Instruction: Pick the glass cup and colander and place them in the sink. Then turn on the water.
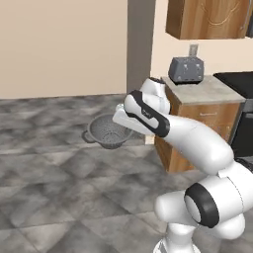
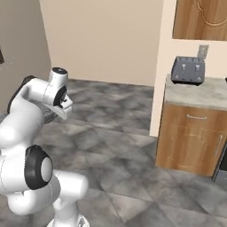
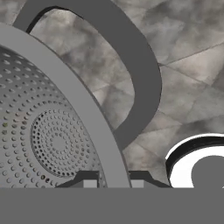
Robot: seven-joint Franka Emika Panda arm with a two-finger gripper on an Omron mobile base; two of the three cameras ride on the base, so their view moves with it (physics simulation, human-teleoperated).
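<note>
End effector (image 3: 113, 183) clamps the rim of the round grey perforated metal colander (image 1: 107, 131), held above the grey stone floor (image 1: 59, 188) at centre frame.

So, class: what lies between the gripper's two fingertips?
The colander's rim: in the hand view that grey band runs down between the gripper's tips, one tip inside the bowl and one outside, with tiled floor beyond.

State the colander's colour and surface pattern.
Grey metal, dotted with small holes; the colander shows best in the hand view.
</note>
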